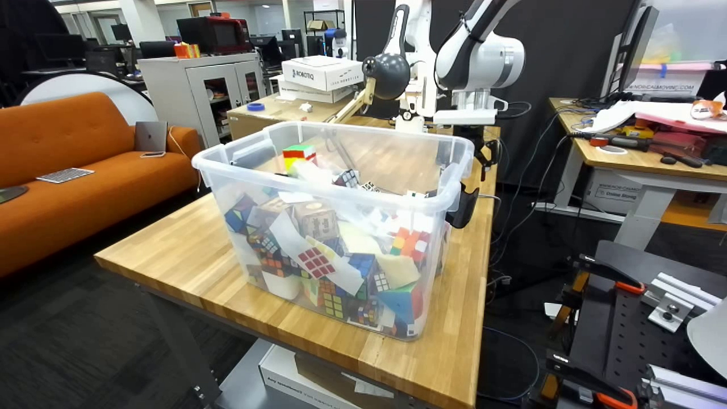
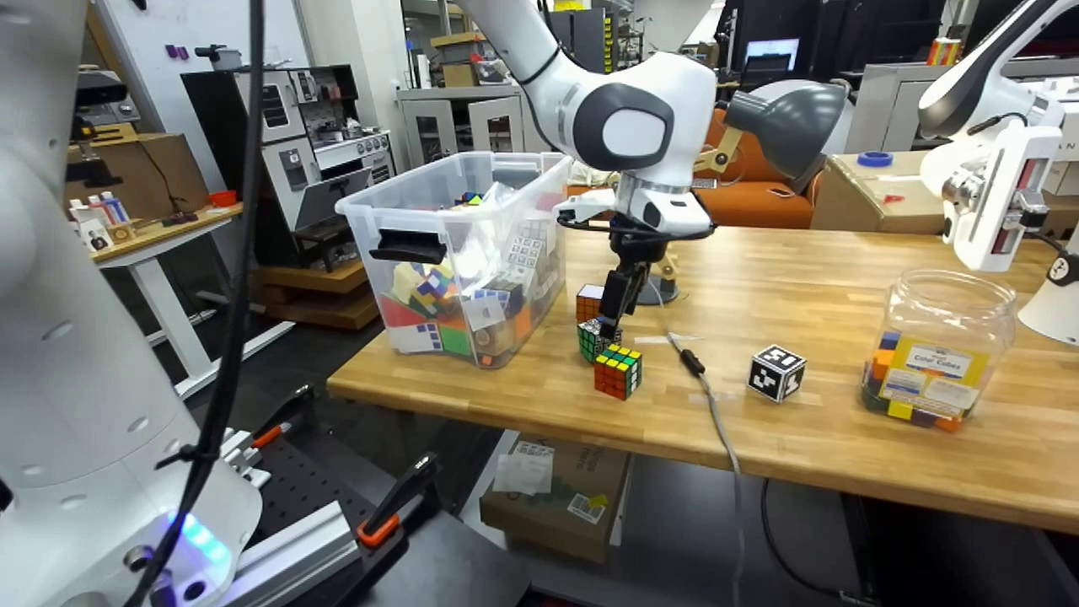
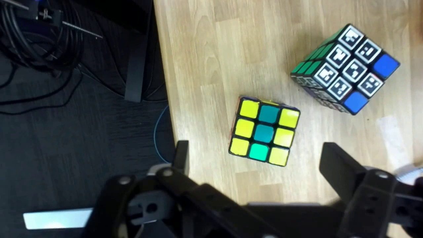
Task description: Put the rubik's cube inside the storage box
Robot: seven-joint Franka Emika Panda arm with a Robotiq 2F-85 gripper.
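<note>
A Rubik's cube with a yellow and green top (image 3: 263, 133) lies on the wooden table; it also shows in an exterior view (image 2: 618, 371). My gripper (image 3: 254, 155) is open with nothing held. It points down above the table, and this cube shows between its spread fingers, slightly past the tips. In an exterior view the gripper (image 2: 622, 299) hangs over the group of cubes. A green, blue and tag-patterned cube (image 3: 350, 69) lies beside it. An orange and white cube (image 2: 590, 302) stands behind that. The see-through storage box (image 2: 472, 221) stands beside the cubes, open-topped, full of cubes and papers (image 1: 250, 173).
A black-and-white tag cube (image 2: 777, 373) and a clear jar of color cubes (image 2: 940, 354) stand further along the table. A cable (image 2: 708, 388) crosses the tabletop. A desk lamp (image 2: 792, 126) stands behind the gripper. The table edge is close to the yellow-green cube.
</note>
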